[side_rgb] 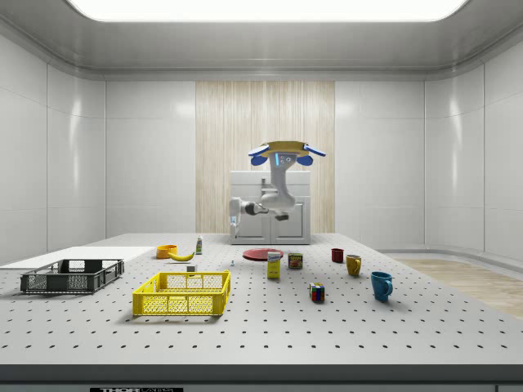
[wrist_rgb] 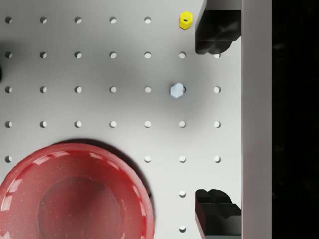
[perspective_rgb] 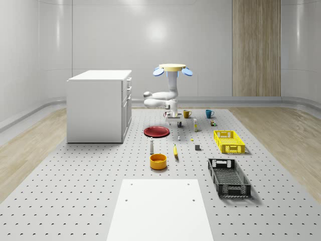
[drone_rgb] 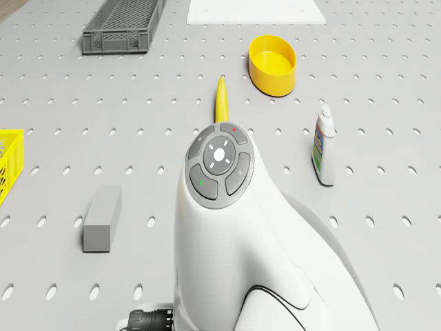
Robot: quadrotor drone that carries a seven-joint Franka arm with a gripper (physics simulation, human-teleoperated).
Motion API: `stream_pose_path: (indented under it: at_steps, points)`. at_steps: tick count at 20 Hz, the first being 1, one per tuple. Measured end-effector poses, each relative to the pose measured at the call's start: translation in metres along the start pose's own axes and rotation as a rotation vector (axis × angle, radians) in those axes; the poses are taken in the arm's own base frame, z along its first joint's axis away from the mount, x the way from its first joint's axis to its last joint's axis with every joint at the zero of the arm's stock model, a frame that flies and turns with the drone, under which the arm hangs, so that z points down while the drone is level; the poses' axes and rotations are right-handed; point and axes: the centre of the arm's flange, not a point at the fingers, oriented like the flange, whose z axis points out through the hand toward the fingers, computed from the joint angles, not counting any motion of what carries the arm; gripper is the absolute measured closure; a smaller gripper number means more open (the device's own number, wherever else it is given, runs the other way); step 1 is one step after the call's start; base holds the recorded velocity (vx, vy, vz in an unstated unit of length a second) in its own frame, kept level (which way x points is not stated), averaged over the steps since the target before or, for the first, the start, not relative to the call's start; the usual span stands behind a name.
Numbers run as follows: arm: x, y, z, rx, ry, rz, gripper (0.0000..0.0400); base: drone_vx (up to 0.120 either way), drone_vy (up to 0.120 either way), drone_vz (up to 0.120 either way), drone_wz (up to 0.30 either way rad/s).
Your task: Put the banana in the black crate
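**Drone hovers past the red plate, hand open and empty**

The drone (perspective_rgb: 172, 69) hovers above the perforated table (perspective_rgb: 75, 191), near the white cabinet (perspective_rgb: 98, 105), its arm folded beneath it. The hand (wrist_rgb: 214, 122) points down at the table beside the red plate (wrist_rgb: 75, 194) — its two dark fingers (wrist_rgb: 214, 32) stand well apart, holding nothing. A small pale blue piece (wrist_rgb: 176, 90) and a small yellow one (wrist_rgb: 186, 20) lie on the table below it.

The banana (perspective_rgb: 175, 151) lies on the table, just beside the orange bowl (perspective_rgb: 158, 161) and near the white bottle (perspective_rgb: 151, 146). The black crate (perspective_rgb: 228, 177) sits well apart from it — nearer the whole-scene view's right, in front of the yellow crate (perspective_rgb: 228, 141).
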Motion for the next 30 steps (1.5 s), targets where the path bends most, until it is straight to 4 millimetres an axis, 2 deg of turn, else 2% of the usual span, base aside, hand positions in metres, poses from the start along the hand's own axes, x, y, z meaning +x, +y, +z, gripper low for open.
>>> stream_pose_path:
  at_steps: [7,20,27,30]
  points:
    - [0.0,0.0,0.0,0.0,0.0,0.0,0.0,0.12,0.0,-0.091,0.0]
    - [0.0,0.0,0.0,0.0,0.0,0.0,0.0,0.12,-0.006,0.0,0.0]
    - [0.0,0.0,0.0,0.0,0.0,0.0,0.0,0.12,0.0,-0.114,0.0]
    - [0.0,0.0,0.0,0.0,0.0,0.0,0.0,0.12,0.0,-0.013,0.0]
